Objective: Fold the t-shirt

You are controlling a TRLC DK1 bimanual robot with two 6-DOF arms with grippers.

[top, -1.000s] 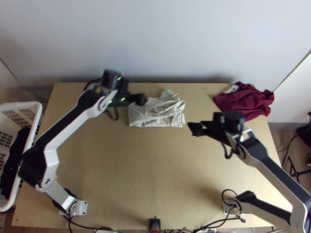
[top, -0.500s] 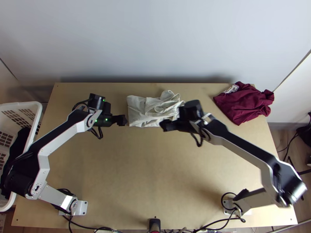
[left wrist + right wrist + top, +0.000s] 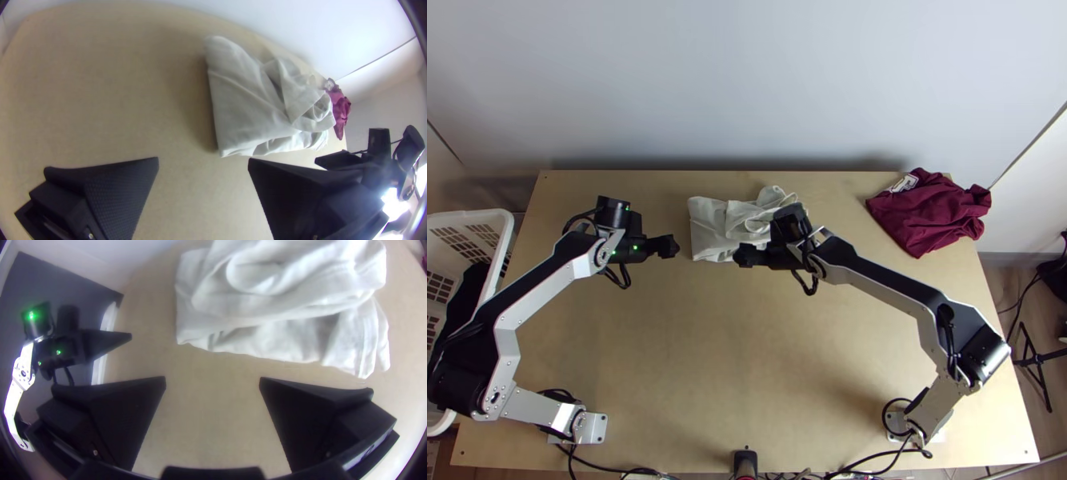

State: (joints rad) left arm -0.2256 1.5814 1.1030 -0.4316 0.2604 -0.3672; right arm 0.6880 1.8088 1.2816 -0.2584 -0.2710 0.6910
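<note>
Now | left tool [image 3: 670, 246] open, gap to t-shirt [image 3: 707, 229] edge | right tool [image 3: 741, 256] open

There are two arms [image 3: 547, 290], two cloths [image 3: 707, 228] on one table [image 3: 747, 344], and one basket [image 3: 475, 214].

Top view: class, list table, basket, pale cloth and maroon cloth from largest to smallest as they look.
1. Table
2. Basket, partly cut off
3. Pale cloth and maroon cloth: too alike to rank
</note>
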